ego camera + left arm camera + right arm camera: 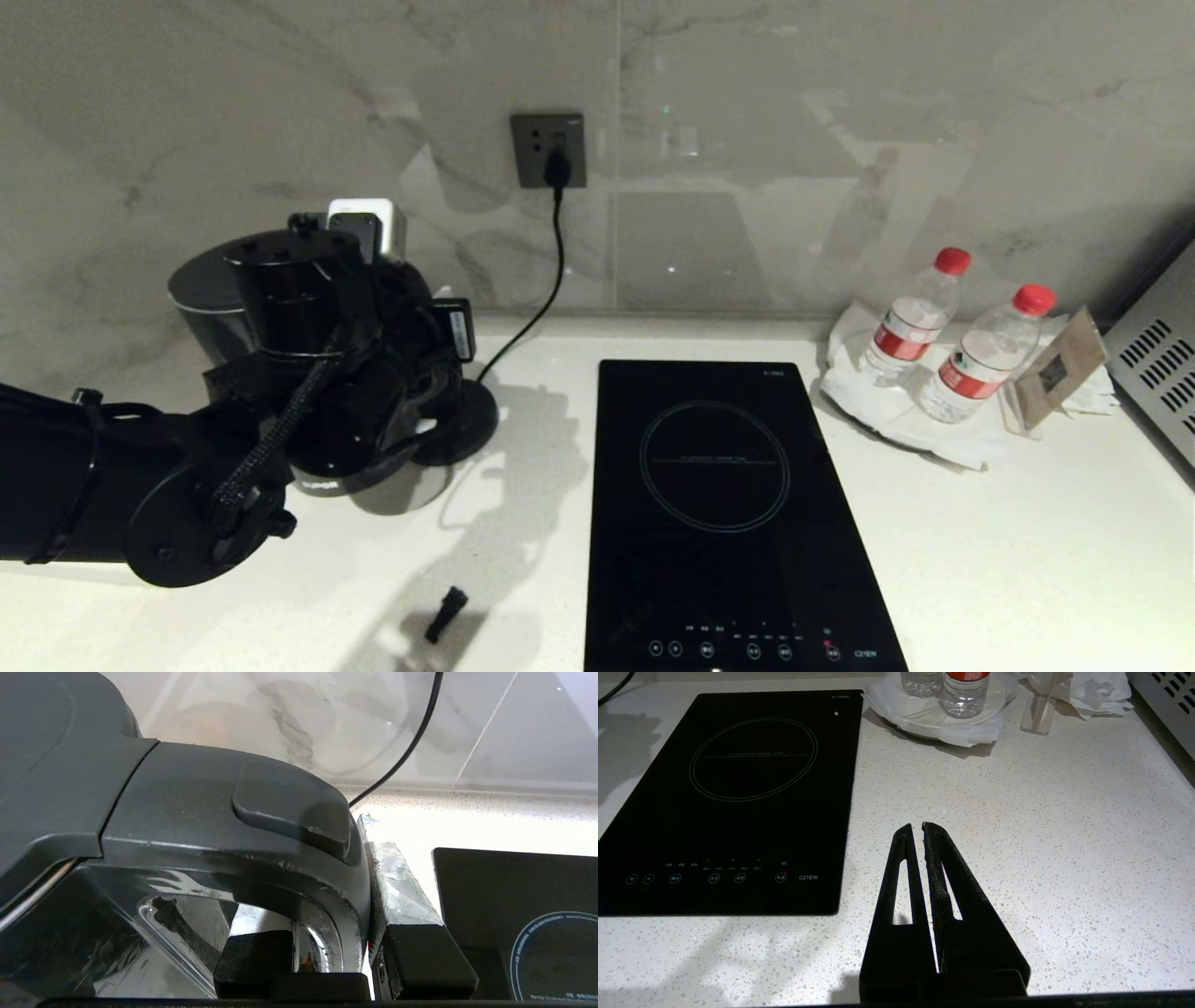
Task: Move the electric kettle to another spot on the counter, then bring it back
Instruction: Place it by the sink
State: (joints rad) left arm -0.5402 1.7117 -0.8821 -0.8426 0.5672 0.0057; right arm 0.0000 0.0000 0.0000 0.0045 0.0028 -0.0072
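The electric kettle (207,317), black with a flat lid, is at the far left of the counter (1027,560), mostly hidden behind my left arm (280,373). Its bottom with white lettering (319,484) shows just left of the round base disc (462,425), with a shadow beneath it. My left gripper (336,933) is shut on the kettle's loop handle (261,826), one finger (254,956) inside the loop and the other (411,905) outside. My right gripper (915,826) is shut and empty over bare counter (1064,858), outside the head view.
A black induction hob (728,504) lies mid-counter. The base's cord (541,299) runs to a wall socket (549,151). Two water bottles (910,322) (990,359) and a card stand (1060,369) sit back right, beside a vented appliance (1158,364). A small black object (446,613) lies near the front.
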